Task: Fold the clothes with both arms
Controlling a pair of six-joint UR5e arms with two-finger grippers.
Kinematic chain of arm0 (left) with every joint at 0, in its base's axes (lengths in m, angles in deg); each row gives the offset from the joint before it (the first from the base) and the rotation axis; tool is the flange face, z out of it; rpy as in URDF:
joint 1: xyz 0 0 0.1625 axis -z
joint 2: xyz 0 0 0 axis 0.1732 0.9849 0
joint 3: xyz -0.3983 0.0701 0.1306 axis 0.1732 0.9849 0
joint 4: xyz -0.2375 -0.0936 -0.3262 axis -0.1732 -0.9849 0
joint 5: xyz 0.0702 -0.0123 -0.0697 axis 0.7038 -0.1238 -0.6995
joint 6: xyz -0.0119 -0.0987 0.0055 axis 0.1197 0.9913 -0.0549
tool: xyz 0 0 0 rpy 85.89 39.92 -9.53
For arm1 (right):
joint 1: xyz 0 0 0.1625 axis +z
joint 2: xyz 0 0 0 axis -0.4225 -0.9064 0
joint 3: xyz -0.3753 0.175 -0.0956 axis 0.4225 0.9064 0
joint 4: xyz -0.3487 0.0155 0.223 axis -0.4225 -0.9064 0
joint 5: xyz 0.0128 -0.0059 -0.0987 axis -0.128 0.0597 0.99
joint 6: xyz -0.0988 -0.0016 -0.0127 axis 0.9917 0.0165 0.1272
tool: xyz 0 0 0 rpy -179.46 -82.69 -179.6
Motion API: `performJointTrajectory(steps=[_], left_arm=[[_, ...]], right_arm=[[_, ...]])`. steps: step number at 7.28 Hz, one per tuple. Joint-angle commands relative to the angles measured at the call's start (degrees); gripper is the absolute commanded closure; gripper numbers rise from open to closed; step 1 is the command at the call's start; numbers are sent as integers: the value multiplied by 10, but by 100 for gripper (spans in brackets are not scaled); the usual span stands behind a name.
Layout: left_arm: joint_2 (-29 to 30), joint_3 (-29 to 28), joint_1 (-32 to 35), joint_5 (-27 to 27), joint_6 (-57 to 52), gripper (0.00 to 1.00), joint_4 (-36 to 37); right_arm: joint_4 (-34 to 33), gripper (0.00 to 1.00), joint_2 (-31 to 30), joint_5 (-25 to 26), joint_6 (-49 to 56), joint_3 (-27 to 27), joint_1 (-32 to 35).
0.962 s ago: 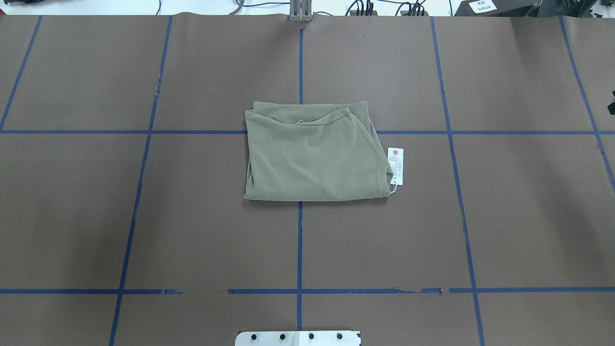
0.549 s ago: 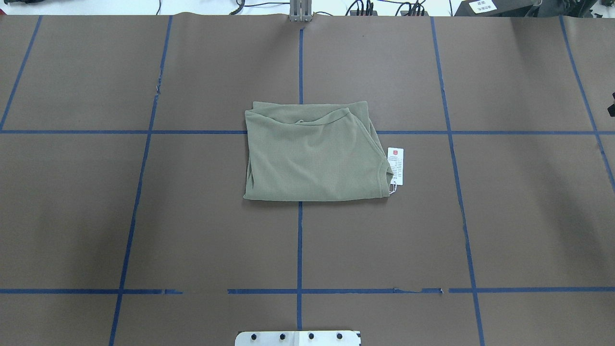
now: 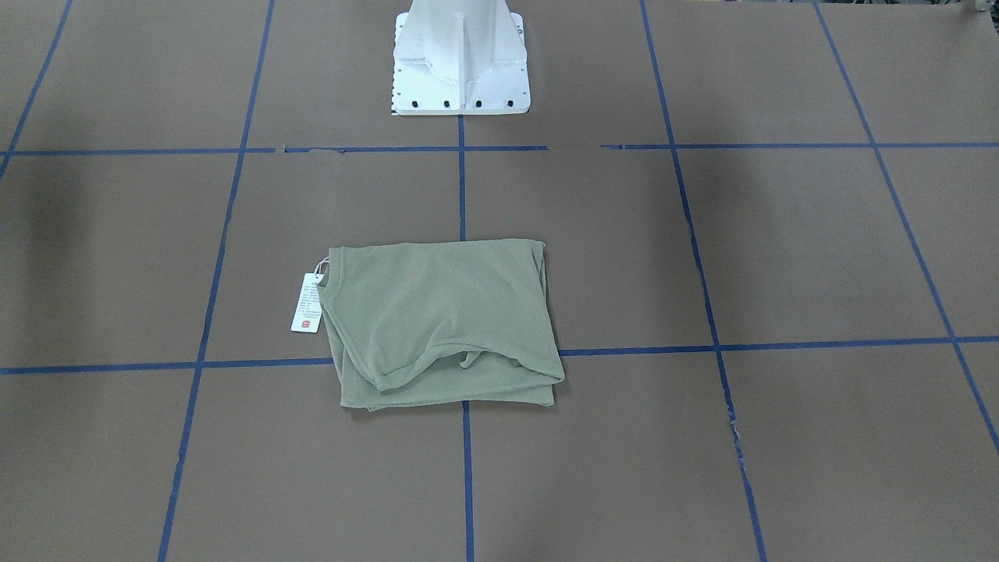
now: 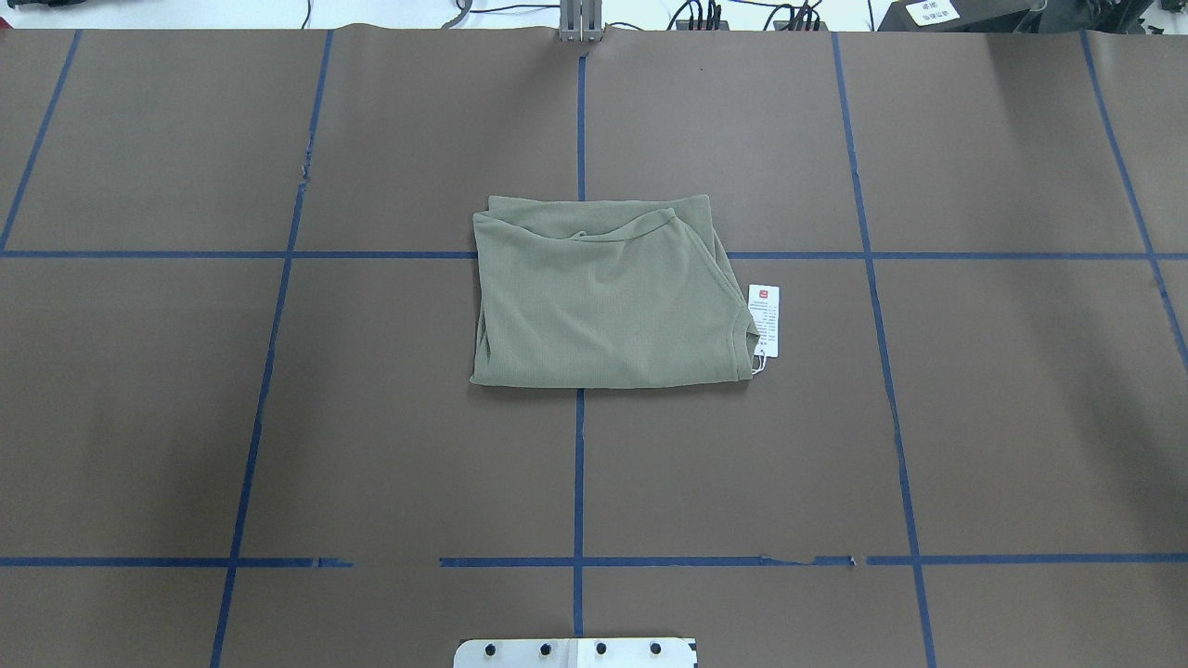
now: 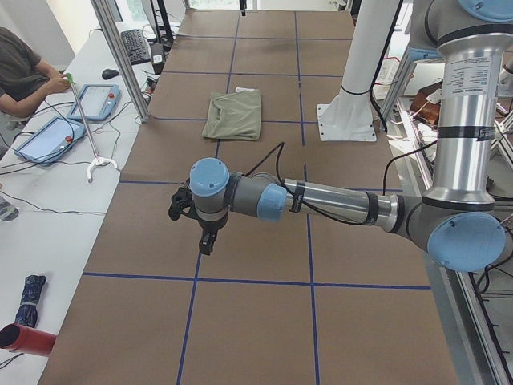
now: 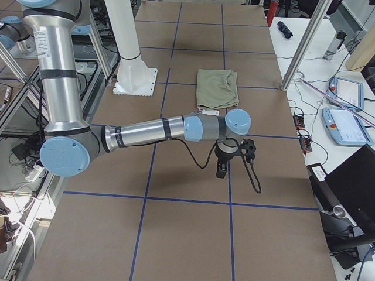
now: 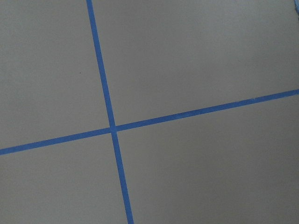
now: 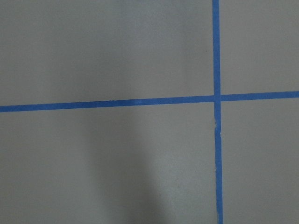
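The sage-green shirt [image 4: 603,297] lies folded into a flat rectangle at the table's middle, collar edge on top and white hang tag [image 4: 765,320] sticking out at its right side. It also shows in the front view [image 3: 441,320] and both side views [image 5: 234,115] [image 6: 218,88]. Both arms are out of the overhead and front views. My left gripper [image 5: 196,228] hangs over bare table far from the shirt. My right gripper [image 6: 225,164] hangs over bare table at the other end. I cannot tell whether either is open or shut. Both wrist views show only brown table and blue tape.
The white pedestal base [image 3: 460,62] stands at the robot's side of the table. Blue tape lines [image 4: 579,482] grid the brown surface. An operator [image 5: 24,72] with tablets sits beyond the far edge. Metal frame posts [image 6: 304,52] stand along that edge.
A small dark part at the right edge of the overhead view has slid out of view. The shirt and tag have not moved.
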Motion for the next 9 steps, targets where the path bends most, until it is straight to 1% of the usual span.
performJointTrajectory(steps=[1,2,3,4,6,9], left_arm=[[-2,8,0,-2,0,0,-14],[-3,22,0,-4,5,0,-12],[-10,16,0,-3,2,0,-12],[-4,-3,-1,2,-1,0,-14],[11,1,-1,3,6,0,-12],[6,12,1,7,25,0,-10]], right_arm=[[1,0,-9,-9,2,-1,7],[1,0,-9,-8,2,-3,7],[2,0,-9,-6,1,-1,7],[1,0,-9,-6,-2,0,7],[2,0,-8,-2,-2,12,7],[2,0,-5,-1,-2,15,7]])
